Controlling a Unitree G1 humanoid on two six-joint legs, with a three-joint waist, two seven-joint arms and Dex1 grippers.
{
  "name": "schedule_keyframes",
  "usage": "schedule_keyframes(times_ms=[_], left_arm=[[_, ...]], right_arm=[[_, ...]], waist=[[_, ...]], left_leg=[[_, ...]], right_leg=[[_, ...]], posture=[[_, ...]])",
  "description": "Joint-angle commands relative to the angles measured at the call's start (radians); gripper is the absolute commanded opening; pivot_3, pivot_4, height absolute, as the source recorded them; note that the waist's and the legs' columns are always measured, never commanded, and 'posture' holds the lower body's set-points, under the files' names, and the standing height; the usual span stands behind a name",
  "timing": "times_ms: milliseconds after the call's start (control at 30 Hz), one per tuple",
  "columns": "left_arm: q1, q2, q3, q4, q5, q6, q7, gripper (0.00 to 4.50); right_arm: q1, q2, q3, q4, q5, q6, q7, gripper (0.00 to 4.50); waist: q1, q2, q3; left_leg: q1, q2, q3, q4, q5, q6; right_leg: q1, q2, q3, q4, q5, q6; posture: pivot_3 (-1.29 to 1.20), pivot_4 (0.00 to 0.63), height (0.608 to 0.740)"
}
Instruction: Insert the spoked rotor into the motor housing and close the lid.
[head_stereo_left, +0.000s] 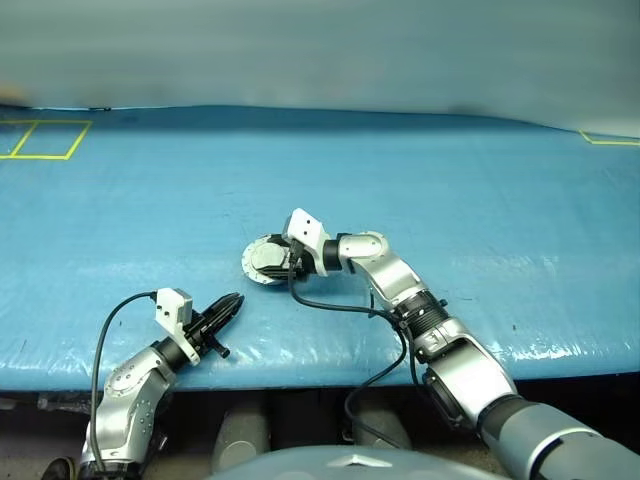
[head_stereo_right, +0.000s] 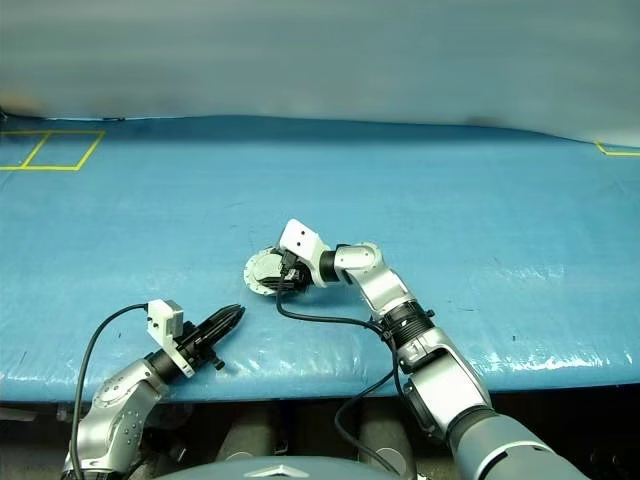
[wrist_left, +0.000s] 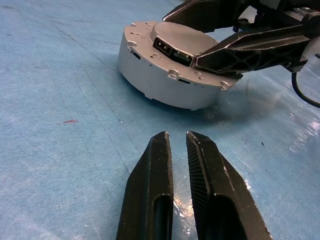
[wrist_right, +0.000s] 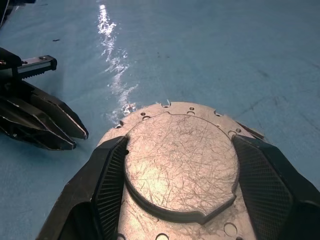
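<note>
2 fingers of right gripper (wrist_right: 177, 192) clamp the lid (wrist_right: 180, 165), seemingly shut; left gripper (wrist_left: 179, 142) closed.

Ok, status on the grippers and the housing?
Left gripper shut, empty. Right gripper fingers straddle the motor housing, lid closed. Nothing in the way.

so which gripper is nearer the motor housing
Right. The right gripper straddles the closed motor housing, a finger on each side; the left gripper sits apart, shut, nearer the table edge.
</note>
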Motion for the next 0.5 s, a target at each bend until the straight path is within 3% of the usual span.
schedule_keyframes(times_ms=[33,167,500], left_arm=[[0.025,-0.005,-0.013,-0.002,0.004,0.011,0.005,0.56],[0.018,-0.005,-0.015,0.006,0.008,0.01,0.005,0.56],[0.019,-0.005,-0.018,0.008,0.013,0.006,0.002,0.56]], right_arm=[[0.011,0.01,-0.031,-0.013,0.016,0.026,-0.015,3.36],[0.017,0.01,-0.034,-0.03,0.014,0.032,-0.012,4.47],[0.039,-0.011,-0.023,-0.121,-0.008,-0.026,-0.019,4.47]], waist=[[0.0,0.0,0.0],[0.001,0.0,0.0],[0.001,0.0,0.0]], left_leg=[[0.0,0.0,0.0,0.0,0.0,0.0],[0.0,0.0,0.0,0.0,0.0,0.0],[0.0,0.0,0.0,0.0,0.0,0.0]], right_leg=[[0.0,0.0,0.0,0.0,0.0,0.0],[0.0,0.0,0.0,0.0,0.0,0.0],[0.0,0.0,0.0,0.0,0.0,0.0]], posture=[[0.0,0.15,0.74],[0.0,0.15,0.74],[0.0,0.15,0.74]])
